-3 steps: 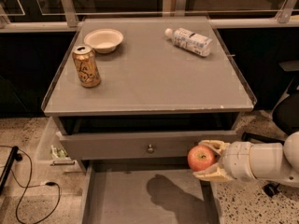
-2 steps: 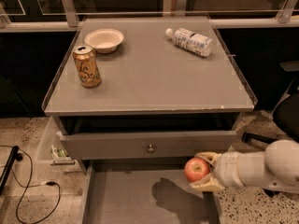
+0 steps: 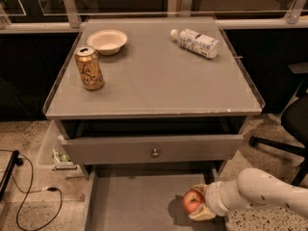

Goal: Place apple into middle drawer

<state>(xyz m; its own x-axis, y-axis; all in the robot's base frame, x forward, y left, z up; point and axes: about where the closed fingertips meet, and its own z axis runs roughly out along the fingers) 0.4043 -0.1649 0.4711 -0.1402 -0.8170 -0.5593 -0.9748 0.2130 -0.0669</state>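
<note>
Dropping lower by the moment, the gripper (image 3: 196, 203) has carried the apple (image 3: 192, 200) down and a little leftward. A second ago it hung level with the upper drawer front (image 3: 120, 150) and its knob (image 3: 155, 153). Now it sits below that front, over the right-hand part of the middle drawer (image 3: 130, 201) and its open grey floor. The jaws are pinching the apple from back and front, and its shadow falls on the floor close beside it. I'd judge the carrying is nearly over; what remains is a short descent and letting go. Up on the table (image 3: 159, 85), the soda can (image 3: 89, 68), bowl (image 3: 107, 41) and bottle (image 3: 194, 42) lie just as they were.
</note>
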